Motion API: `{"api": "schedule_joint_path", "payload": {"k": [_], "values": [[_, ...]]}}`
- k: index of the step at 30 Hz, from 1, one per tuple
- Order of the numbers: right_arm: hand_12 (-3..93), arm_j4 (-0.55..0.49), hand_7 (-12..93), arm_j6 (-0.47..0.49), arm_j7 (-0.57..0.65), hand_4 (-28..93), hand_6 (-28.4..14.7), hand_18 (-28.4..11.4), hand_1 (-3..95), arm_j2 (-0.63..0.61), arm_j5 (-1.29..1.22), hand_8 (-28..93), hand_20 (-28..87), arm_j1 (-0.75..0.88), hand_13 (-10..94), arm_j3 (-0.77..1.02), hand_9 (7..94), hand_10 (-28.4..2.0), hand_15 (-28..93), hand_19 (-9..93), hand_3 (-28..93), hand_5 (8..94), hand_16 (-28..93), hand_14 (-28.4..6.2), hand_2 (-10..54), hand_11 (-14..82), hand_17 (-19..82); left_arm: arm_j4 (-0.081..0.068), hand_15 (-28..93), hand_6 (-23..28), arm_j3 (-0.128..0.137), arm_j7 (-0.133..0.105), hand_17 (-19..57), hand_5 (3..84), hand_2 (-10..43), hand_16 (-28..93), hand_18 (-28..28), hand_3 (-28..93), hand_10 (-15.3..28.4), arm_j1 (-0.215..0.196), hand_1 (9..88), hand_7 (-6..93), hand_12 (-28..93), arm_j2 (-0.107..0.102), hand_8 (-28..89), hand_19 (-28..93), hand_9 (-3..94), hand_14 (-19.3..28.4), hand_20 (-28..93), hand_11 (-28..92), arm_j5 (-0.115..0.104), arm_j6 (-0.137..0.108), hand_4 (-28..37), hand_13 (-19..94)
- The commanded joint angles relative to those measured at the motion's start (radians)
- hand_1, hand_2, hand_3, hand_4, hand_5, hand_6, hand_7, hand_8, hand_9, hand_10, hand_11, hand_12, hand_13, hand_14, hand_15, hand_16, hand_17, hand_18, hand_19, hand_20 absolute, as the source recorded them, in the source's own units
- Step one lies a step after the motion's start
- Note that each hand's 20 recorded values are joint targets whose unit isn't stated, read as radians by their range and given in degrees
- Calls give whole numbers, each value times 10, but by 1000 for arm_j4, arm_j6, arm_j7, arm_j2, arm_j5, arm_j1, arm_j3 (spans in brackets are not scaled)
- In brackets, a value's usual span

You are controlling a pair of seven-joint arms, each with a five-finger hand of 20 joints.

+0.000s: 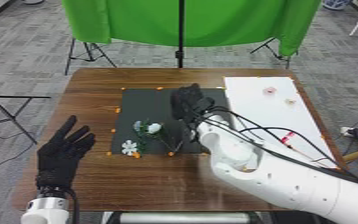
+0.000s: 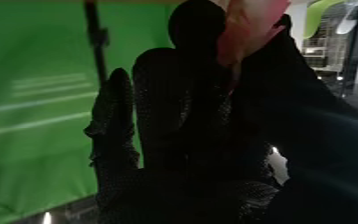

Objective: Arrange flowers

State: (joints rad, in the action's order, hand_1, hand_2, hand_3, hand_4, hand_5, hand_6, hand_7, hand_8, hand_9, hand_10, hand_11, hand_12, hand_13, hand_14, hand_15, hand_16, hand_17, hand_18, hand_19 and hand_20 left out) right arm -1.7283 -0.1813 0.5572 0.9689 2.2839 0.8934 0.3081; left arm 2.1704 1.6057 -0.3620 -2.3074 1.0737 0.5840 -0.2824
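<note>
From my remote seat, I have the right hand [image 1: 186, 101] over the upper part of the dark mat [image 1: 147, 103] in the head view, black glove on dark backing, so its outline is hard to separate. The right wrist view tells me more: the right hand [image 2: 198, 37] pinches a pink flower [image 2: 249, 31] between thumb and finger. The petals are cut off by the frame edge, and the glove hides part of the flower below them; I can't follow the stem.

On the mat, near its left edge, I make out a white open-petaled flower [image 1: 129, 147], with a white rounded bloom [image 1: 153, 128] farther up and a small bluish bloom [image 1: 137, 125] just beside that. Their stems and greenery are too fine for me to sort out.

A pale pink flower [image 1: 270, 91] and a small pale bloom [image 1: 290, 102] lie on the white sheet [image 1: 246, 90]. Black cables [image 1: 269, 146] and the right arm [image 1: 282, 182] cross that sheet's near part, close to a red-and-white item [image 1: 287, 137] I can't identify.

My left hand [image 1: 60, 157] is at the table's [image 1: 95, 82] left side, fingers straight and spread; whether it touches the wood, I can't tell.
</note>
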Motion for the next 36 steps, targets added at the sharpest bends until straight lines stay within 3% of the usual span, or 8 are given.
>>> {"api": "schedule_joint_path", "payload": {"k": [1,7,13,20,24,29,36], "values": [[307,4,141,17,29,-283,43,-203,510,1,9,-5,398,33,698,-47,871,-77,697,823,705,844,214,-57,-95,244,243,-6,613,76,2,30,-33,349,72,-111,284,824,208,-5,218,85,108,19,-84,490,353,284,452,251,15,10,-279,234],[259,7,141,42,25,-283,36,-203,478,8,20,-15,402,29,682,-51,836,-89,677,807,707,811,198,-65,-95,244,228,-5,613,75,2,31,-34,348,72,-111,284,824,207,-5,219,86,108,19,-84,490,353,284,452,250,17,12,-280,234],[167,5,152,28,18,-283,31,-209,392,7,23,-89,412,24,639,-46,743,-108,688,799,778,719,178,-85,-95,274,210,-8,614,76,-8,26,-34,348,73,-110,284,824,207,-2,219,87,108,14,-84,490,353,284,451,250,14,10,-279,234],[161,1,153,7,52,-283,24,-216,356,-4,43,-131,420,8,621,-59,711,-117,700,800,793,688,172,-96,-95,269,205,-5,613,76,-9,13,-34,349,73,-111,284,824,207,-10,219,87,108,10,-85,491,353,284,450,251,9,6,-277,234],[160,3,151,-9,83,-283,21,-223,348,-14,48,-131,424,-8,618,-67,708,-125,706,804,795,686,169,-102,-95,269,204,-5,613,76,-9,17,-34,349,73,-111,284,824,207,-10,219,86,108,13,-84,491,353,284,449,251,12,9,-276,234],[159,7,149,1,99,-283,17,-227,347,-17,40,-130,426,-15,617,-55,710,-128,710,808,795,687,164,-105,-95,269,205,-4,614,76,-24,-13,-34,349,73,-111,284,823,207,-15,220,88,109,-10,-84,491,353,284,449,251,-8,-4,-276,234],[159,-41,145,-31,135,-283,12,-229,347,-84,7,-128,427,-14,617,9,708,-130,713,810,798,684,162,-106,-95,268,206,-2,613,76,-22,-21,-34,349,72,-111,284,824,207,-19,220,88,108,-9,-85,492,353,284,449,251,-7,-7,-276,234]]}}
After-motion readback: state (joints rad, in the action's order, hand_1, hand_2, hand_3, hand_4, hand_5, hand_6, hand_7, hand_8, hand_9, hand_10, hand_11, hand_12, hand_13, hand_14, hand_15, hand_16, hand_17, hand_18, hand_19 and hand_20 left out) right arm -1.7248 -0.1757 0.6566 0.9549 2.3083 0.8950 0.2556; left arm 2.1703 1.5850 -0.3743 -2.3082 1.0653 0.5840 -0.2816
